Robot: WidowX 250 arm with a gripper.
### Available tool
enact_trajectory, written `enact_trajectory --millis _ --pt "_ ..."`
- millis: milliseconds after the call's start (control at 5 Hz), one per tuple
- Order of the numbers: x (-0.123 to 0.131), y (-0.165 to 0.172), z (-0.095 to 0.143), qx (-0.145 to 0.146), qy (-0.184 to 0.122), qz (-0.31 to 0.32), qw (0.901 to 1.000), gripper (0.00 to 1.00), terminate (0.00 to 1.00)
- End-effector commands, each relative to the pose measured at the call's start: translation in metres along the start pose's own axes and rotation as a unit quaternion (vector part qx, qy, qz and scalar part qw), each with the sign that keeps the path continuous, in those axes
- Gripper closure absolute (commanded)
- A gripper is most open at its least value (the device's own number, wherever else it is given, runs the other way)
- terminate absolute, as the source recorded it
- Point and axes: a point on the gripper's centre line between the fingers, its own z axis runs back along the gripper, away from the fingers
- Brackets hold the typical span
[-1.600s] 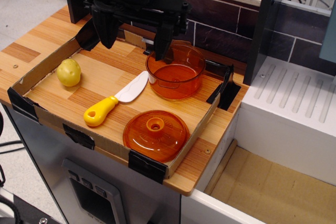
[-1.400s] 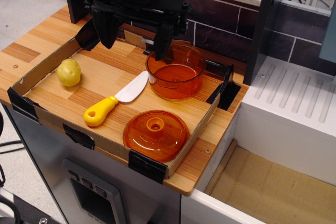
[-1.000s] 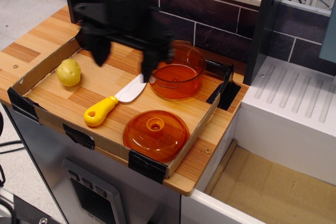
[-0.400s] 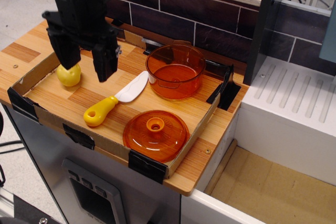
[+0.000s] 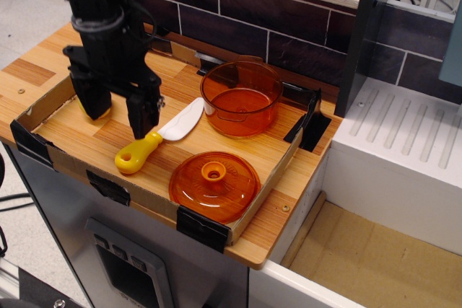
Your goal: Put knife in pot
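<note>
Here the black end effector (image 5: pixel 117 112) hangs with its fingers spread apart and gripping nothing, low over the left part of the tabletop (image 5: pixel 43 52). One finger (image 5: pixel 143 113) stands just beside the yellow handle of the knife (image 5: pixel 157 137), which lies flat, blade toward the pot (image 5: pixel 241 97). The pot sits upright behind the lid (image 5: pixel 214 185).

pot (image 5: pixel 241 97) mouth open above, lid (image 5: pixel 214 185) beside knife (image 5: pixel 159 138)
</note>
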Motion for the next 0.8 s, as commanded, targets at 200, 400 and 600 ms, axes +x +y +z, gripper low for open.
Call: enact_trajectory --millis 200,400,600 --pt "0.015 -0.009 -0.026 0.021 -0.017 0.002 0.9996 0.00 0.00" --pt "0.017 -0.008 -0.034 0.021 -0.005 0.005 0.9997 0.00 0.00" --pt "0.016 -0.005 -0.039 0.025 -0.002 0.003 0.9997 0.00 0.00"
